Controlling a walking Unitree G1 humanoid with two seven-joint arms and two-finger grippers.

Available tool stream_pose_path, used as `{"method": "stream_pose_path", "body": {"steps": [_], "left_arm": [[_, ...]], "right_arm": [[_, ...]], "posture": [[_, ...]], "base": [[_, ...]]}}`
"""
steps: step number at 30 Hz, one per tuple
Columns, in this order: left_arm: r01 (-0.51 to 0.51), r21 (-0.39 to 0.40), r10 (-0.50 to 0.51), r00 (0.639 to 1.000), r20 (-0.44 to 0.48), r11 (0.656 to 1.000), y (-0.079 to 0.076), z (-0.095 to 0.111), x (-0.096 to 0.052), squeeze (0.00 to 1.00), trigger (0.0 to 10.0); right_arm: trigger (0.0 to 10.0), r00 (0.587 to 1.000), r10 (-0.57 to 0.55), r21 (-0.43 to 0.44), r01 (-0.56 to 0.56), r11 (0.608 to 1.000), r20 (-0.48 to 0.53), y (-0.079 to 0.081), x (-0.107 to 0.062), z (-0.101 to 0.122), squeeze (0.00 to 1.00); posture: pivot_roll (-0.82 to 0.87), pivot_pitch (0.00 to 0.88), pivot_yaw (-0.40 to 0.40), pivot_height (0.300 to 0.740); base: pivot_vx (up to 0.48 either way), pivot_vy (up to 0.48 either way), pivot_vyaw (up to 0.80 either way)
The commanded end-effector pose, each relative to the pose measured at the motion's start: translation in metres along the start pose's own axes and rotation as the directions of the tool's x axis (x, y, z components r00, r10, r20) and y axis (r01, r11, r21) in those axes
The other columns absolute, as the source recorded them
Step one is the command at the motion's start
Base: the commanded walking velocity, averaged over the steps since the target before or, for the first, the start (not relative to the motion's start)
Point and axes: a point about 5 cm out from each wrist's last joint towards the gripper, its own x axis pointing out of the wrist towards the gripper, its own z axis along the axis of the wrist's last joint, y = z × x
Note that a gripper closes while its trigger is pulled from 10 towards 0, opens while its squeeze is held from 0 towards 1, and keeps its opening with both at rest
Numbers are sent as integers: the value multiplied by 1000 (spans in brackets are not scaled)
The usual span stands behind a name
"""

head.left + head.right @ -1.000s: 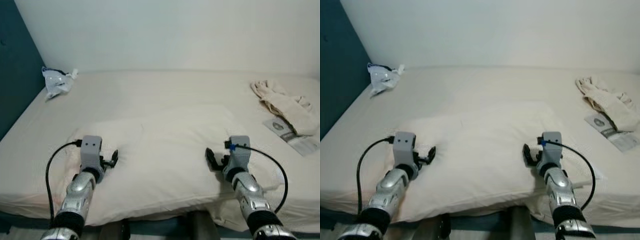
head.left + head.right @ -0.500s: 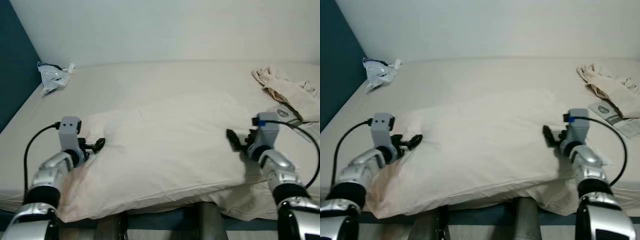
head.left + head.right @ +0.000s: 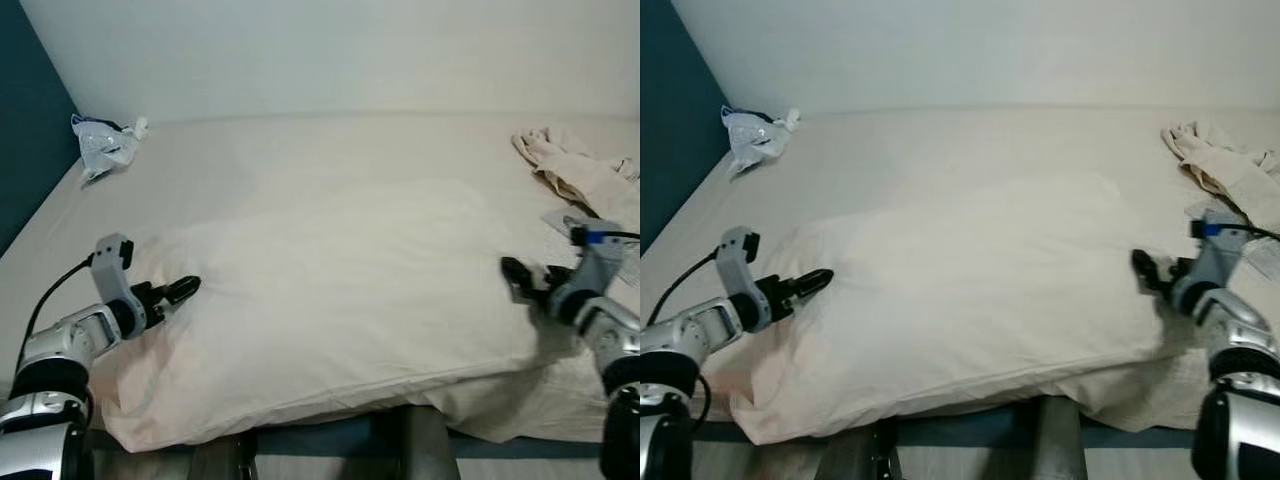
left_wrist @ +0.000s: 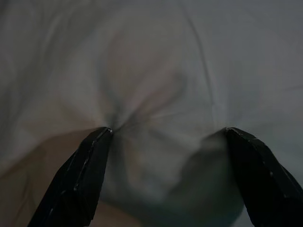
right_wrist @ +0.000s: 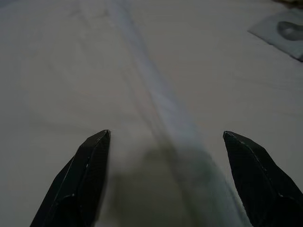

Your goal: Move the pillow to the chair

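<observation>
A large cream pillow [image 3: 340,290] lies across the near half of the bed [image 3: 330,150]. My left gripper [image 3: 186,288] is at the pillow's left end, open, with its fingertips [image 4: 102,135] pressed into the bunched fabric. My right gripper [image 3: 512,272] is at the pillow's right end, also open. In the right wrist view a seam of the pillow [image 5: 156,104] runs between the spread fingers [image 5: 97,142]. No chair can be seen.
A crumpled plastic bag [image 3: 102,148] lies at the bed's far left corner beside the dark teal wall [image 3: 25,120]. A beige cloth [image 3: 575,172] and a printed leaflet [image 3: 1265,255] lie at the right. The bed's front edge is just below the pillow.
Both grippers have moved outward, from on top of the pillow to its left and right ends. The head camera has also shifted, so the bed appears nearer.
</observation>
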Motion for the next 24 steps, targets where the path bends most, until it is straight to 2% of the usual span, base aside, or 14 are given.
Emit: {"method": "stream_pose_path", "body": {"steps": [1,5,9,10,11,13,15,16,17,18,20,22,23,24], "left_arm": [[-23,-28,21,997,-67,999,13,-13,-10,1000,10000],[-37,-29,34,994,-105,999,15,-18,-12,1000,10000],[-35,-53,28,991,-131,998,13,-24,-10,1000,10000],[-24,-48,17,989,-149,999,11,-28,-9,137,10000],[-19,-34,14,986,-166,999,10,-31,-8,0,10000],[-11,-40,4,983,-186,999,7,-38,-5,0,10000],[-11,-40,4,983,-186,999,7,-38,-5,0,10000],[26,-82,-41,981,-189,996,-1,-43,-1,0,10000],[52,-100,-70,979,-190,994,-7,-45,1,0,10000],[52,-100,-70,979,-190,994,-7,-45,1,0,10000],[61,-123,-85,976,-201,991,-14,-52,6,0,10000],[64,-138,-92,974,-208,988,-18,-57,8,0,10000],[83,-163,-116,972,-203,983,-22,-60,10,0,10000],[83,-163,-116,972,-203,983,-22,-60,10,0,10000]], "right_arm": [[10000,999,-44,46,43,998,19,-12,-6,3,1000],[10000,991,-132,43,131,990,19,-26,-12,8,1000],[10000,994,-81,63,86,994,-77,-19,-11,-12,1000],[10000,993,-61,80,69,994,-104,-16,-10,-22,1000],[10000,992,-52,122,66,990,-115,-13,-10,-29,1000],[10000,994,-26,248,51,967,-103,-3,-7,-41,1000],[10000,994,-26,248,51,967,-103,-3,-7,-41,1000],[10000,995,54,349,-23,937,-79,15,0,-47,1000],[10000,991,114,383,-80,920,-67,28,5,-49,1000],[10000,991,114,383,-80,920,-67,28,5,-49,1000],[10000,969,243,410,-203,889,-48,51,11,-52,1000],[10000,938,343,399,-299,867,-43,68,15,-52,1000],[10000,916,399,398,-353,847,-39,78,16,-53,384],[10000,916,399,398,-353,847,-39,78,16,-53,384]], "posture": [[47,140,22,551],[41,139,24,551],[35,142,22,551],[35,142,20,551],[36,142,21,551],[37,143,23,551],[37,143,23,551],[40,144,26,551],[40,144,26,551],[40,144,26,551],[42,144,28,551],[42,143,28,551],[39,142,28,551],[39,142,28,551]], "base": [[0,0,0],[0,0,0],[0,0,0],[0,0,0],[0,0,0],[0,0,0],[0,0,0],[0,0,0],[0,0,0],[0,0,0],[0,0,0],[0,0,0],[0,0,0],[0,0,0]]}}
